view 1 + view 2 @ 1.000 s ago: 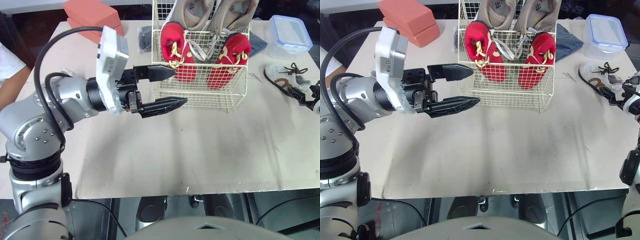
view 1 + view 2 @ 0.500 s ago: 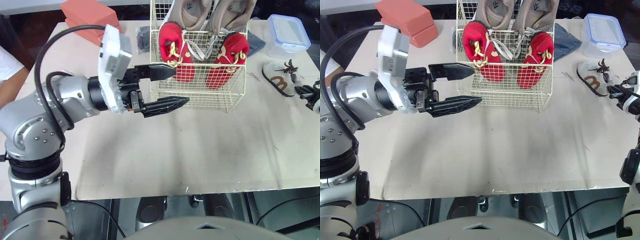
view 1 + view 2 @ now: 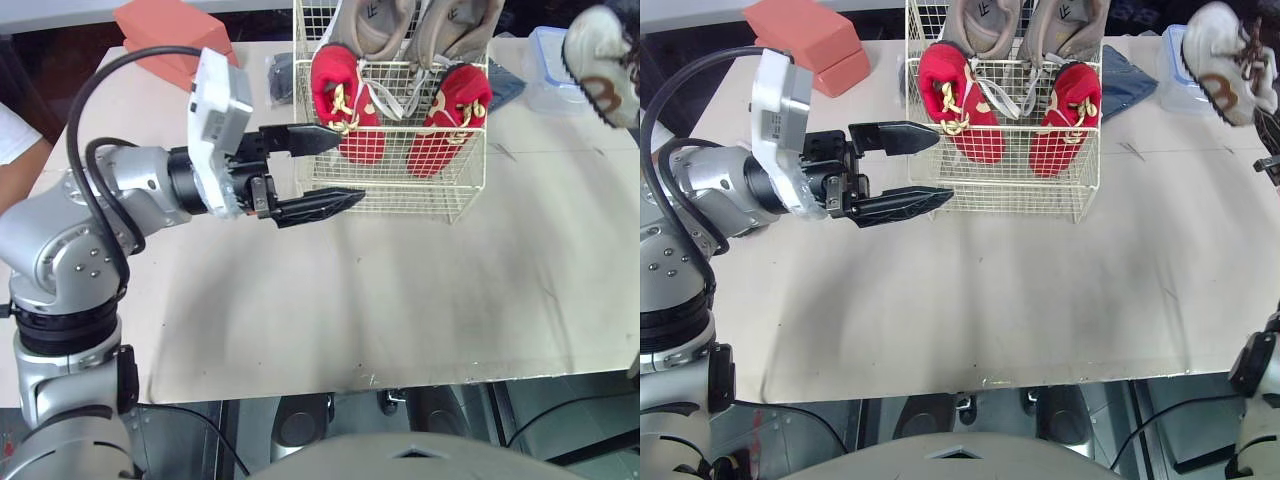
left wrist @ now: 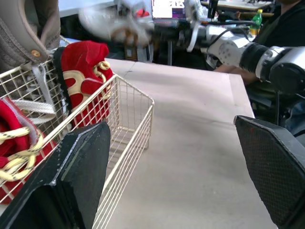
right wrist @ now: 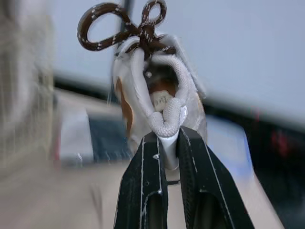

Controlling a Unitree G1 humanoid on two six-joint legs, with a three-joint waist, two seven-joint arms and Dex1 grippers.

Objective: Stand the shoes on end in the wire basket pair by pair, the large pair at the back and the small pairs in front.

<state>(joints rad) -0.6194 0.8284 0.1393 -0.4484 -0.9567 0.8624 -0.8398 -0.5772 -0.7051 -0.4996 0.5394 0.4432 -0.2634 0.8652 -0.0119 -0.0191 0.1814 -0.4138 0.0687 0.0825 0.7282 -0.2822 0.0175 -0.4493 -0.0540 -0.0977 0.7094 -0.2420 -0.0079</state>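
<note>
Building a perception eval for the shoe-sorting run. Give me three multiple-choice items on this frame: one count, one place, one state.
1. How many red shoes stand in the wire basket?
A. one
B. two
C. four

2. Where is the white shoe?
A. in the left claw
B. up in the air, in the right claw
C. in the wire basket

3. What state is the left claw in?
A. open, gripping nothing
B. shut on a red shoe
C. shut on the wire basket

Key:
1 B: two red shoes stand on end at the basket's front, with the large grey pair behind them.
2 B: the right wrist view shows the claw's fingers pinched on the shoe, which hangs above the table's far right.
3 A: its fingers are spread wide beside the basket's left side.
</note>
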